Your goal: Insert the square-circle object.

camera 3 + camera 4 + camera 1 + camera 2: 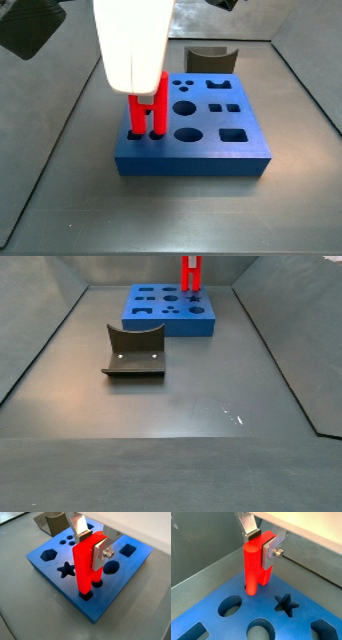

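The gripper [89,543] stands over the blue block [47,568], its silver fingers [101,552] closed on the upper end of the square-circle object [85,568], one plate on each side of it. The red piece stands upright, and in both wrist views its two prongs hang just above holes near one edge of the block; the round prong [250,569] is still outside the round opening. In a side view the red piece [146,112] is left of centre in the frame, at the left part of the block [194,150], with the white arm [131,45] covering its top. In a side view the block [167,311] sits at the upper middle of the frame, the red piece [191,274] rising above its right part to the frame's top edge. A dark grey curved piece [135,352] lies on the floor well apart from the block, left of centre; it also appears behind the block [207,57] in the upper middle of a side view
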Available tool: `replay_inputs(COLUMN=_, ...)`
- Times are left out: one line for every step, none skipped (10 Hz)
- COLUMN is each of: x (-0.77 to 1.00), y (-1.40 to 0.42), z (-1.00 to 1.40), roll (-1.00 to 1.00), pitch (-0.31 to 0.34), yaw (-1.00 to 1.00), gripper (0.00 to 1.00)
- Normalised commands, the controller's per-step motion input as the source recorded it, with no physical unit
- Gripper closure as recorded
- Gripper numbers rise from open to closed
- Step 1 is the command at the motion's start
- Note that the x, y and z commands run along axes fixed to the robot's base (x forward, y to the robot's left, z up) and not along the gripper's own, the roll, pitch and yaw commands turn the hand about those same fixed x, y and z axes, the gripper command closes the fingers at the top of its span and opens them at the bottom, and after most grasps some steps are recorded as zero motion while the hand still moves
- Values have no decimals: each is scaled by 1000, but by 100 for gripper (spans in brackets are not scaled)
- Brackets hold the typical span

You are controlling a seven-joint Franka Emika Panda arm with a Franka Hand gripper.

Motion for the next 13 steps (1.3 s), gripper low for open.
replay_inputs(x=-431, y=-146, z=-317, roll=0, pitch=-194, yaw=0, gripper=100)
replay_inputs(x=-303, y=-269, z=-314, roll=0, pitch=-214, yaw=0, gripper=100)
replay_inputs(x=0, y=-234, z=-294, roll=0, pitch=-77, yaw=-34, gripper=100)
replay_inputs(x=183, y=-154, z=-346, roll=0, pitch=0, yaw=-60, gripper=100)
replay_inputs(x=363, y=0, z=-394, roll=-19, pitch=64, yaw=-151, gripper=100)
replay_inputs(x=346, y=100, z=-391, roll=-46, pitch=101, yaw=-151, gripper=100)
replay_inputs(x=177, y=151, z=-311, roll=0, pitch=93, yaw=-114, gripper=100)
replay_inputs(x=0, y=194, z=-243, roll=0, pitch=27, yaw=-46, gripper=100)
replay_inputs(x=-243, y=117, z=-263, roll=0, pitch=-14, yaw=0, gripper=100)
replay_inputs(x=-369, y=0, z=-291, roll=0, pitch=-96, yaw=0, gripper=100)
replay_inputs(x=-306, y=0, z=-257, roll=0, pitch=-101, yaw=0, gripper=100)
replay_inputs(x=-283, y=0, z=-263, roll=0, pitch=-106, yaw=0, gripper=100)
replay_inputs(x=-23, y=-26, z=-309, roll=0, pitch=-40, yaw=0, gripper=100)
